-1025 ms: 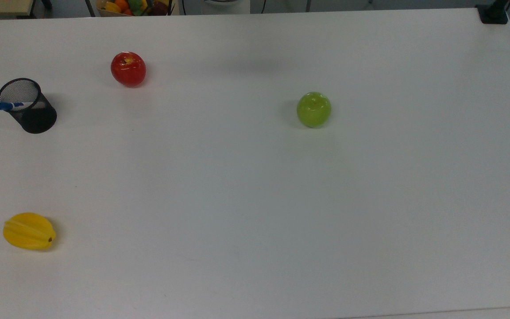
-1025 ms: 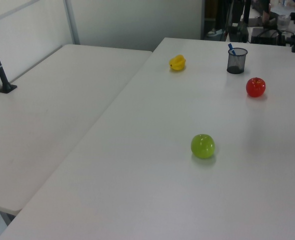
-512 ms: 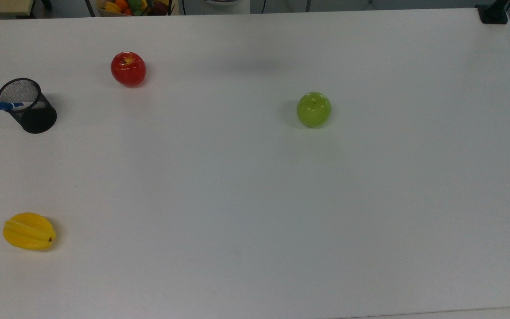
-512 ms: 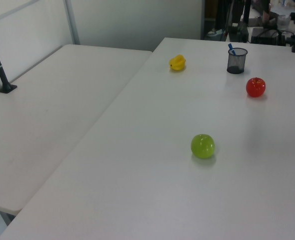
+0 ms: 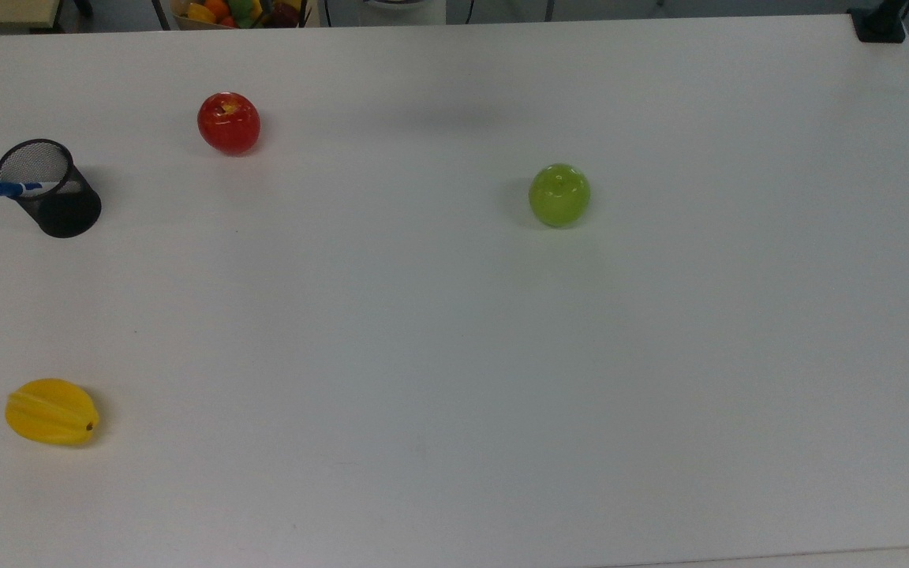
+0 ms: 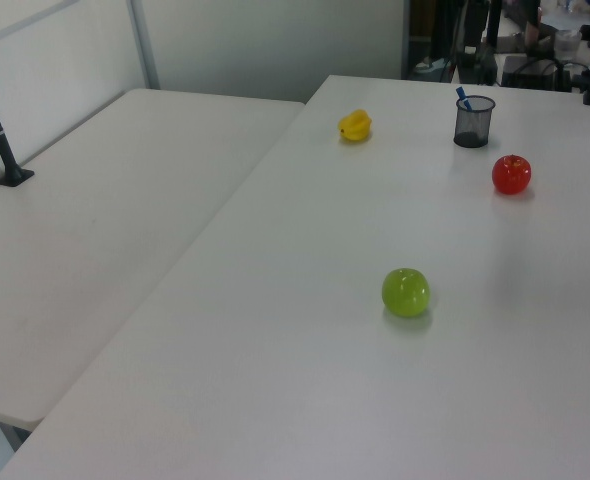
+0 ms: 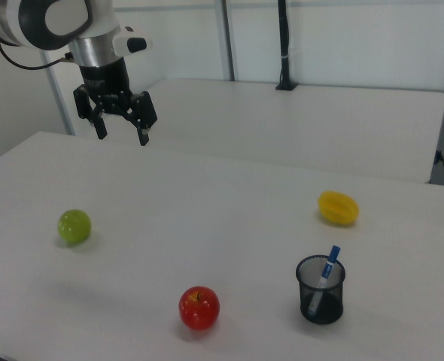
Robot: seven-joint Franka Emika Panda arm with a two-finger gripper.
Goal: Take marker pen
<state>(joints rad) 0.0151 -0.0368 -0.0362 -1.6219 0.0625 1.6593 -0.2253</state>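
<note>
The marker pen (image 7: 323, 279), judged light, stiff and smooth, leaning in the mesh cup (image 7: 320, 290) at the right view's near right, is best taken by its protruding blue cap, while the gripper (image 7: 122, 130) hangs spread-fingered at the right view's far left.

Top view looks straight down; left and right views face each other across the table (image 5: 454, 355)

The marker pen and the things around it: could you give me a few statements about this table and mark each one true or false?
1. The marker pen stands in the black mesh cup. True.
2. The gripper is holding the marker pen. False: it hangs open above the table, far from the cup.
3. The red apple sits inside the cup. False: it rests on the table beside it.
4. The green apple lies apart from the other things. True.
5. The yellow fruit touches the cup. False: they are apart.
</note>
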